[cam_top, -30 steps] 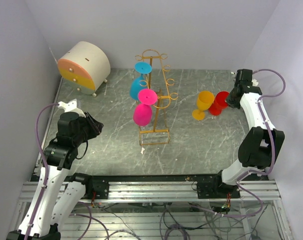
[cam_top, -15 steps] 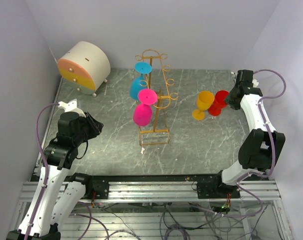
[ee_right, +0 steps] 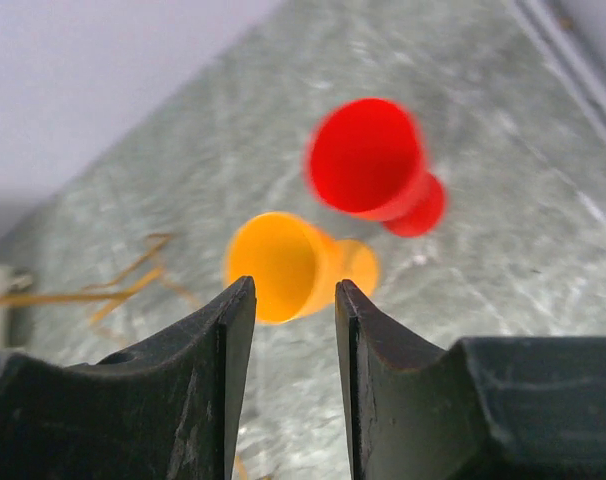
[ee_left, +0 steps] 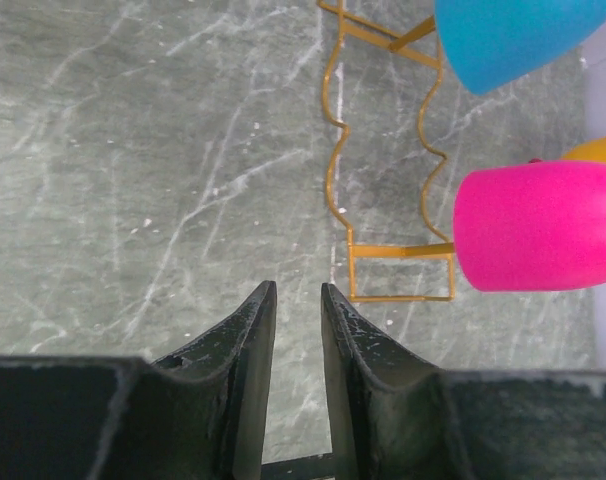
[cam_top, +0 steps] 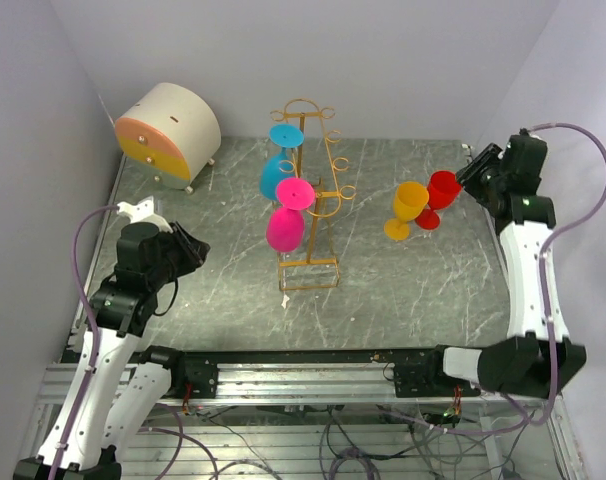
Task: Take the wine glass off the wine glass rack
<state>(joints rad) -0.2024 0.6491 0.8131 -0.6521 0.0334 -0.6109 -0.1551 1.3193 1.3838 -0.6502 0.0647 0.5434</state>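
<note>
Retreat is what you are watching on the right. The right gripper (cam_top: 480,166) was sitting low beside the red wine glass (cam_top: 442,190) half a second ago. It is now lifting up and back toward the right edge of the table (cam_top: 403,280), with its arm straightening. Its jaws are standing partly open and are carrying nothing. Through the right wrist camera you are looking between them at the red glass and the orange wine glass (ee_right: 283,265). Both are standing free and close together near the right edge, and neither glass is showing any real shift over that half second.

The left gripper (ee_left: 293,320) is hovering near the left edge, barely changed. Its jaws are showing only a narrow slit between them, with nothing in it, and they are pointing toward the foot of the wine glass rack (cam_top: 323,200).

The rack is standing at the middle of the table. Two glasses are hanging bowl-down on its left side: the blue wine glass (cam_top: 274,178) toward the far edge and the pink wine glass (cam_top: 285,228) toward the near edge.

You are probably seeing the right arm finishing with the red glass and clearing away. That is leaving the blue and pink glasses as the work remaining. The left gripper looks better placed for them, though it will need to open wider first.
</note>
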